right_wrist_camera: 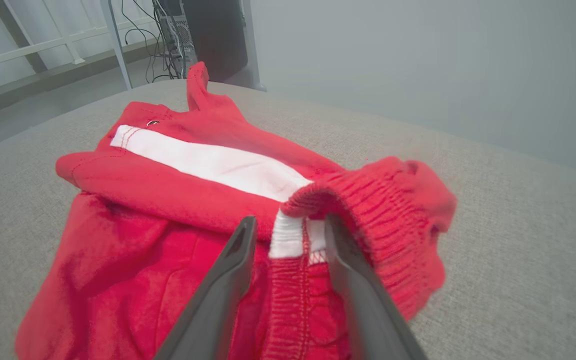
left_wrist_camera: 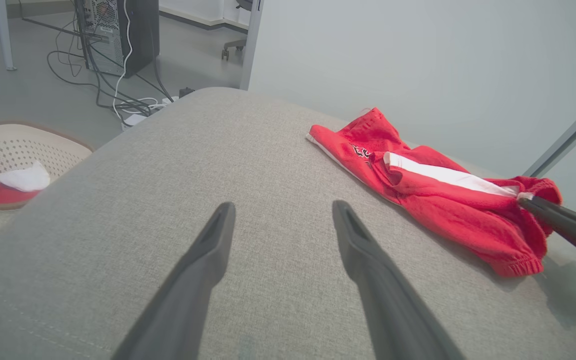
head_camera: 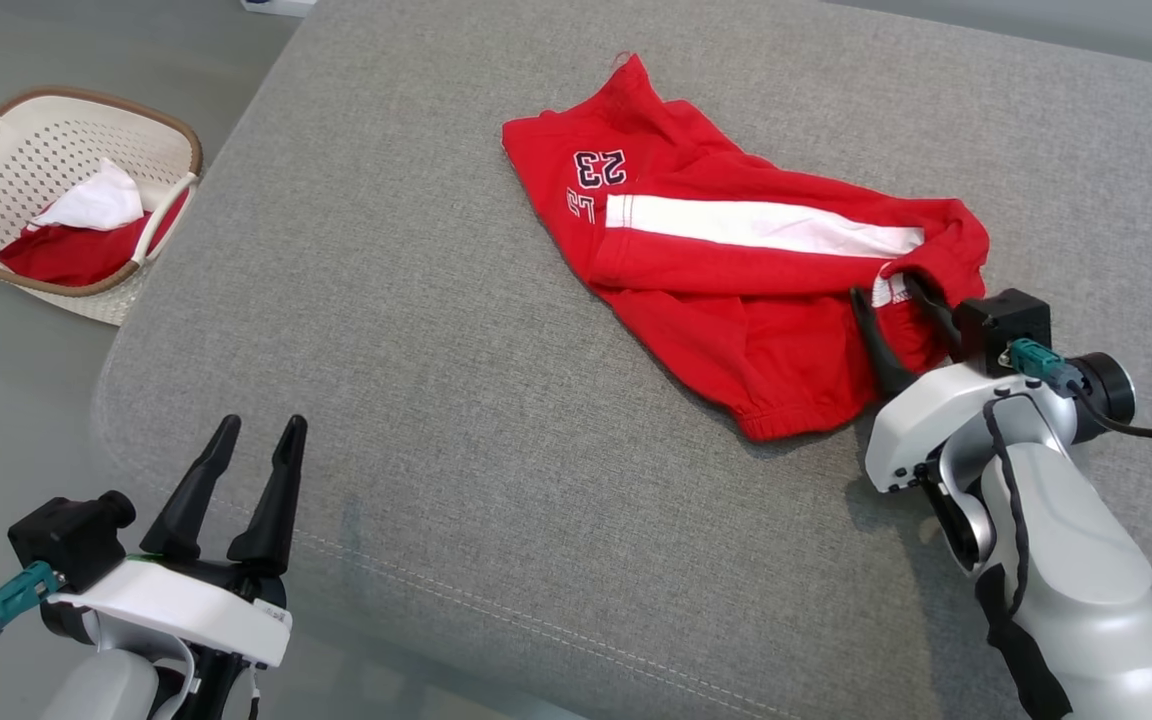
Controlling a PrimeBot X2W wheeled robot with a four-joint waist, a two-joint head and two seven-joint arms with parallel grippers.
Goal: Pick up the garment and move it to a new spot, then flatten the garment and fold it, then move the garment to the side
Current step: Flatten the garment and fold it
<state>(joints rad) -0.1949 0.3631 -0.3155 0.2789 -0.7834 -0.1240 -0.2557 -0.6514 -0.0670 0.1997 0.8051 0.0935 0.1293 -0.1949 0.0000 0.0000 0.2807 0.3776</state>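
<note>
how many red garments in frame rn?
2. Red shorts lie on the grey cushion, waistband between the fingers of the right pincer. Another red piece sits in the basket, partly under a white cloth; more could be hidden there.

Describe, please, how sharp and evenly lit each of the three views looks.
Head view: soft, even light, sharp, faint shadow beside the right arm on the cushion. Left wrist view: wide-angle bulge in the cushion, left tool slightly soft. Right wrist view: the shorts smear at the waistband, background hazy.
</note>
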